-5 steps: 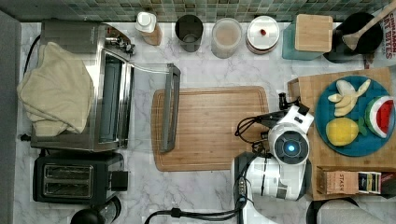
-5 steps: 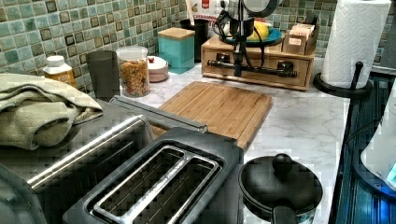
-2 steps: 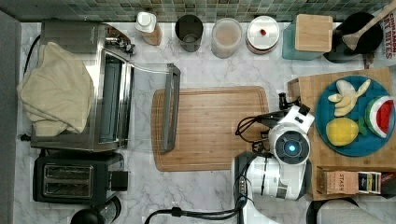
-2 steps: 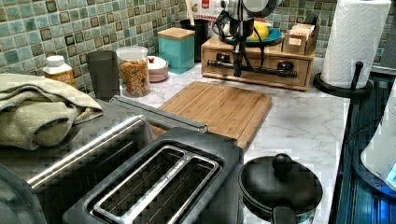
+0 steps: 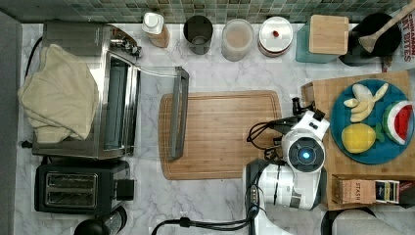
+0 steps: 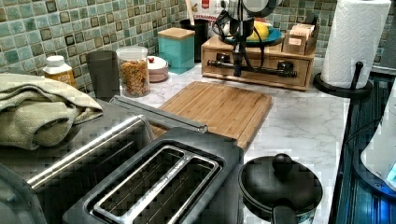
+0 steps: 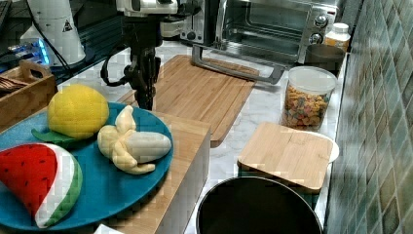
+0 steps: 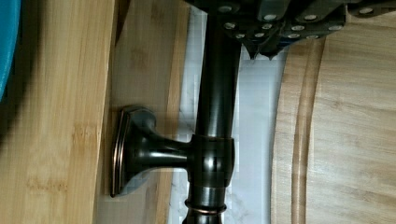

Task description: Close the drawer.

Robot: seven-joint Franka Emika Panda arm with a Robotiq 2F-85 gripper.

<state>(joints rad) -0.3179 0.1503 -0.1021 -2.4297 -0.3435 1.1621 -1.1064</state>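
- The drawer (image 6: pixel 261 70) is showing pale, smooth wood; its bar handle (image 8: pixel 217 116) is gleaming like dark glossy metal.
- The cutting board (image 5: pixel 225 132) is looking like matt wood.
- The counter (image 6: pixel 303 126) is appearing as polished marble, possibly laminate.
- The toaster oven (image 7: pixel 272 29) is shining as brushed metal.

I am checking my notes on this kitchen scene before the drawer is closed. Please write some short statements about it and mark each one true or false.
1. The gripper is at the black bar handle of the drawer. True.
2. The toaster oven's glass door is closed. False: it hangs open, and its metal handle lies over the cutting board edge.
3. The blue plate carries a lemon, a banana and a watermelon slice. True.
4. The cutting board has vegetables on it. False: its surface is bare.
5. A cloth lies on top of the toaster oven. True.
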